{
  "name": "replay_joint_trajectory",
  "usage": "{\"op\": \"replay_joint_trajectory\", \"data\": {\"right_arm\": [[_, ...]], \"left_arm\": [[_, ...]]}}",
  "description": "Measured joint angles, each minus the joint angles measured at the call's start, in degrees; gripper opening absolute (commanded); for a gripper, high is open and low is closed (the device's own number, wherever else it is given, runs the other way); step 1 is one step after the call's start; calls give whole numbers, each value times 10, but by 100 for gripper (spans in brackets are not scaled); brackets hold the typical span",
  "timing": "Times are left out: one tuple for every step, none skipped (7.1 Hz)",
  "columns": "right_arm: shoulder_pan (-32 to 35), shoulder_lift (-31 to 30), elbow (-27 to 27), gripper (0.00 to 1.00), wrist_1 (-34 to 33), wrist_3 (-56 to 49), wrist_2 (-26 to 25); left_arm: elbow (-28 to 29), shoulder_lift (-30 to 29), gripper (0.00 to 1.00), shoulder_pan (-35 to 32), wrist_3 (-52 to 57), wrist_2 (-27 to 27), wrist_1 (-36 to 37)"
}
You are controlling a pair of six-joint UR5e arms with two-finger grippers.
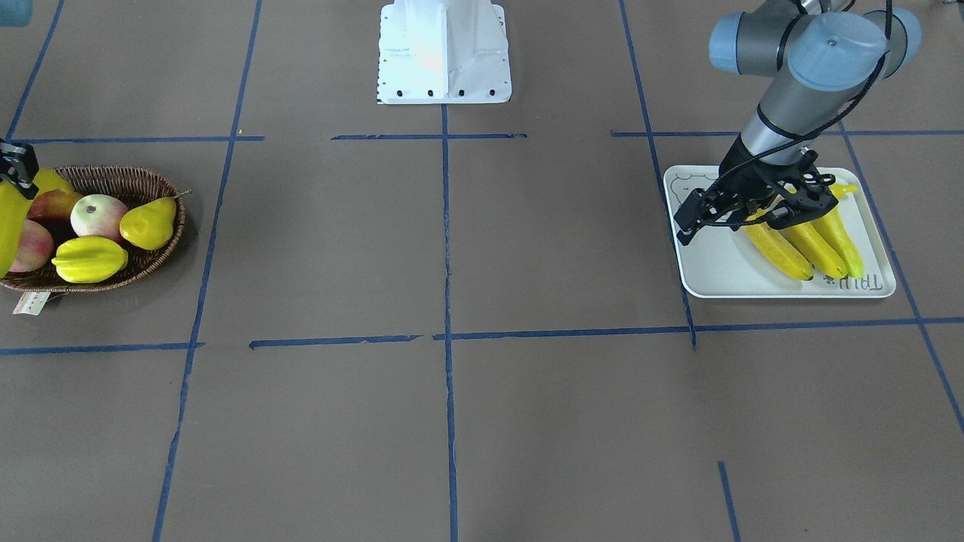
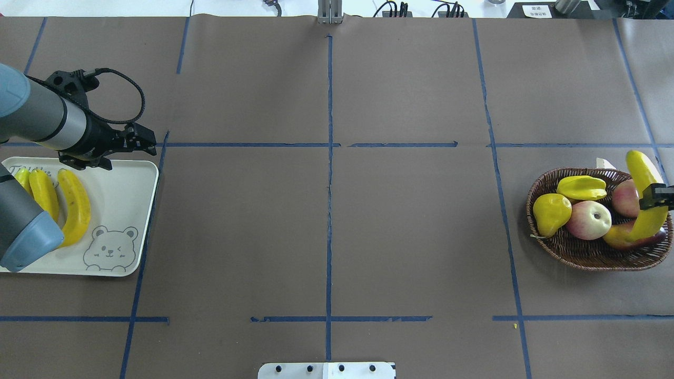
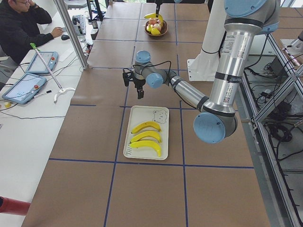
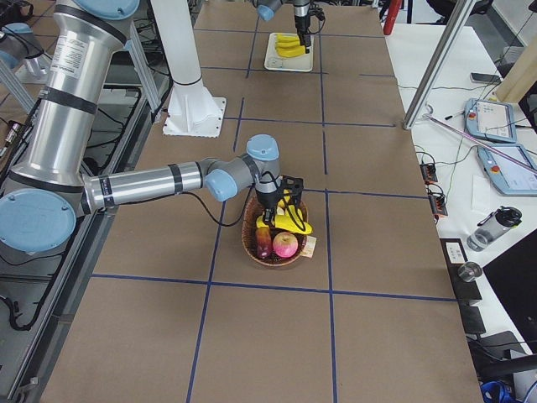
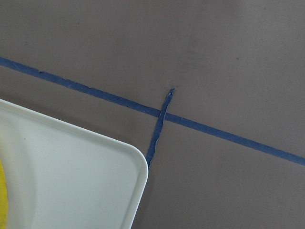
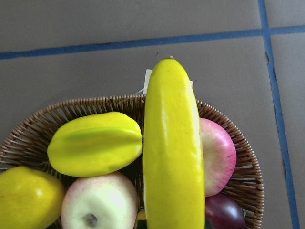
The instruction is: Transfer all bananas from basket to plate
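Three bananas (image 2: 76, 205) lie side by side on the white plate (image 2: 121, 210) with the bear print, at the table's left end. My left gripper (image 2: 145, 143) hovers over the plate's far right corner, looks open and holds nothing. At the right end, my right gripper (image 2: 653, 197) is shut on a fourth banana (image 2: 645, 171), held just above the brown wicker basket (image 2: 590, 258). The right wrist view shows this banana (image 6: 174, 152) running lengthwise over the basket rim (image 6: 28, 133). In the front-facing view the held banana (image 1: 11, 226) is cut off by the left edge.
A yellow pear (image 2: 551, 213), a starfruit (image 2: 582, 187) and apples (image 2: 588, 220) fill the basket. The white robot base (image 1: 444, 53) stands at mid-table edge. Blue tape lines cross the brown table cover. A person (image 3: 19, 23) sits at a side desk beyond the table.
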Motion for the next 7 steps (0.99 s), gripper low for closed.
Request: {"op": "replay_joint_trajectory", "data": {"right_arm": [[38,7,16,1,0,-22,38],[54,36,25,1,1,-29,79],[48,86,21,2,1,-26,115],[21,144,7,2,3,-1,137],[-18,201,-7,3,8,53,145],[-61,264,-16,3,15,126,139],[-106,316,-20,3,32,205,111]], "left_arm": [[0,0,100,0,0,0,0],[0,0,100,2,0,0,0],[0,-1,100,6,0,0,-1],[0,-5,100,12,-5,-2,-3],[0,-18,100,18,-21,-3,-7],[1,-44,99,31,-54,-4,-18],[3,-70,99,49,-103,-4,-44]]}}
